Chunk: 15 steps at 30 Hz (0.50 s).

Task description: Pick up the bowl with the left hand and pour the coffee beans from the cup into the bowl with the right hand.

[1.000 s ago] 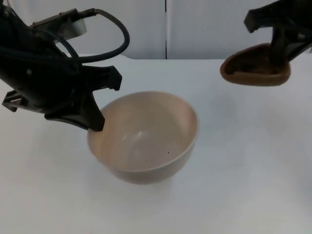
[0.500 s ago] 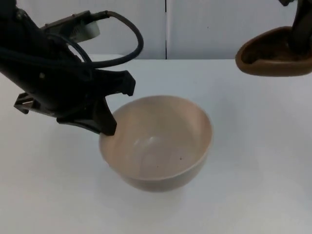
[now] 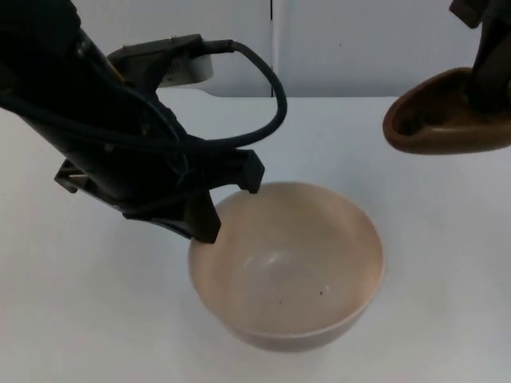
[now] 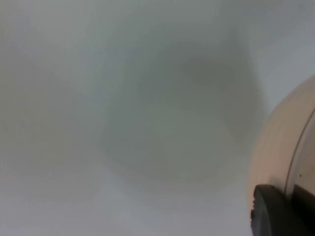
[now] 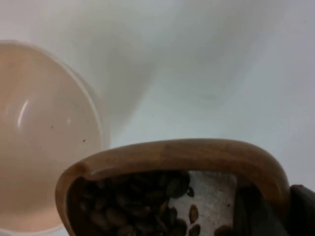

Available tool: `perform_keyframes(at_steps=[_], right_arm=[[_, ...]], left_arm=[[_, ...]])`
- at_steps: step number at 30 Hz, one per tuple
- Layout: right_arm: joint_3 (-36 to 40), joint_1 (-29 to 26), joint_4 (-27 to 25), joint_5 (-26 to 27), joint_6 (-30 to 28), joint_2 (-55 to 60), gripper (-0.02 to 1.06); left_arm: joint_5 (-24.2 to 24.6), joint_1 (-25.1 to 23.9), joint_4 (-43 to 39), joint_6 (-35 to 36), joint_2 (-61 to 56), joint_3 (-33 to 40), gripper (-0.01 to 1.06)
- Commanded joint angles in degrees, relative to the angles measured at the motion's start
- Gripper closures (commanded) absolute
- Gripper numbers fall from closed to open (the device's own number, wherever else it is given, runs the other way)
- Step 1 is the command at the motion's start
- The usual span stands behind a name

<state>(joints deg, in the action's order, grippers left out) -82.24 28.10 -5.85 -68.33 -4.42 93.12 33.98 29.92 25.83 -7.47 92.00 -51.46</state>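
Here, in the top view, the left gripper is clamped on the rim of the cream bowl, which hangs just off its fingertips, toward the right arm, above the white counter. Far across, the right gripper pinches the wall of the brown wooden cup, held well apart from the bowl and roughly level. The bowl is smooth, rounded and glazed, with only a couple of dark specks inside; the cup is matte, with a thick rounded lip.

In the left wrist view, a black fingertip presses against the pale curved outer wall of the bowl, closed on it, with the counter beyond.

In the right wrist view, the cup sits right at the gripper, its fingers closed on the wall, with dark, glossy coffee beans heaped inside; the bowl lies beyond the cup's lip.

The risk I judge: tipping before the cup's lip is over the bowl would scatter beans on the counter, and the one-sided rim grip could let the bowl tilt or slip under impact.
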Motion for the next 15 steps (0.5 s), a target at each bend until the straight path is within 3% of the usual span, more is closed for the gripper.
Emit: perform_keyframes(at_steps=[1,9,13,15], right_arm=[[0.03,2.54,1.32,-1.12,-0.67,-0.73,1.04],[0.03,9.11,7.92,-1.50,3.74,-0.73,1.04],[0.03,12.66,12.99,-1.50,6.93,-0.73,1.04],[0.03,15.36,18.12,-1.38,9.80,-0.73,1.04]], left_arm=[[-0.41,0.26,-0.36,0.45,-0.10,-0.24,1.05],[-0.63,0.26,-0.78,0.45,-0.10,-0.24,1.05],[-0.63,0.26,-0.78,0.45,-0.10,-0.24,1.05],[-0.51,0.26,-0.78,0.45,-0.10,-0.24,1.05]])
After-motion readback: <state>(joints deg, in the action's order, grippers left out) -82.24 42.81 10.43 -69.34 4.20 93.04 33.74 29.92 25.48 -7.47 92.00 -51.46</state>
